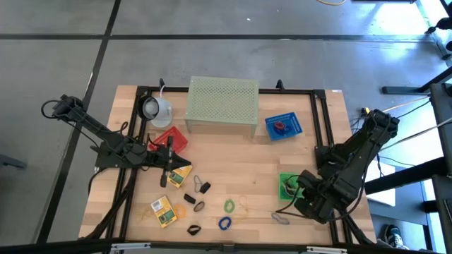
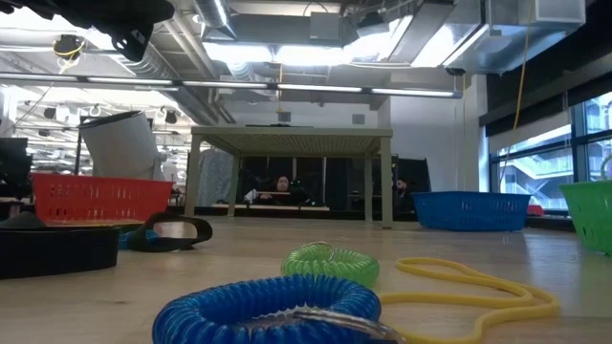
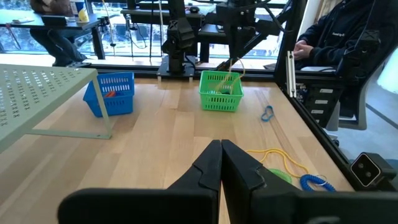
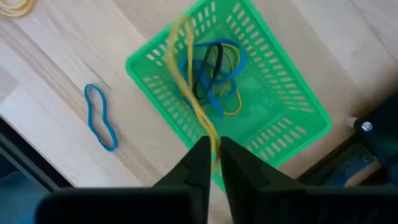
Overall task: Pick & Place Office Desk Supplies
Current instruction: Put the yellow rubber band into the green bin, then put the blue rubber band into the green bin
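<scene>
The right end effector (image 4: 211, 149) is hovering over the green basket (image 4: 280, 121), fingers pinching a yellow rubber band (image 4: 186, 81) dangling directly beneath. Placing seems underway; next, the fingers need parting. The left end effector (image 3: 221, 165), fingers together, is waiting above the worktop (image 3: 161, 134).

The high view looks straight down on the worktop (image 1: 233, 159). The low view looks level across it. The right wrist view looks down, close above the green basket (image 4: 249, 106), which the left wrist view sees farther off.
</scene>
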Robot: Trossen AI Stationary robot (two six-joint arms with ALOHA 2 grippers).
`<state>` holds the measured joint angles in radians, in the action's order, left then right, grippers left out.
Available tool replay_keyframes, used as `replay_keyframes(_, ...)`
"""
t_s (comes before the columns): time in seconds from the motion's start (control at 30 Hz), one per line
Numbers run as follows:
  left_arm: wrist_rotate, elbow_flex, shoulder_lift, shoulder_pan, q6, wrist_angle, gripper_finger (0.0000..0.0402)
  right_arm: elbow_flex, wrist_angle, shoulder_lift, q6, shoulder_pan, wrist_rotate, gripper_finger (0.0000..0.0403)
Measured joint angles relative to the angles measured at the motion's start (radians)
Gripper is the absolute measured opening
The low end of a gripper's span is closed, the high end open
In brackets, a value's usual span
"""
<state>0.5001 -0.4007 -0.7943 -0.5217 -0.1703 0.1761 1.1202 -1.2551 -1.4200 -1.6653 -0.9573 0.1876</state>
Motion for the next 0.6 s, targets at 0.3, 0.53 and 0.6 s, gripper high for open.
replay_keyframes(0.3, 0.0, 0.0, 0.0, 0.0, 0.0, 0.0, 0.0004, 0.0, -0.001, 0.0, 0.001, 0.0, 0.041, 0.0104)
replay_keyframes(0.53, 0.0, 0.0, 0.0, 0.0, 0.0, 0.0, 0.0004, 0.0, 0.026, 0.0, 0.004, 0.0, 0.109, 0.0124)
replay_keyframes(0.6, 0.0, 0.0, 0.0, 0.0, 0.0, 0.0, 0.0004, 0.0, 0.069, 0.0, 0.016, 0.0, 0.145, 0.0124)
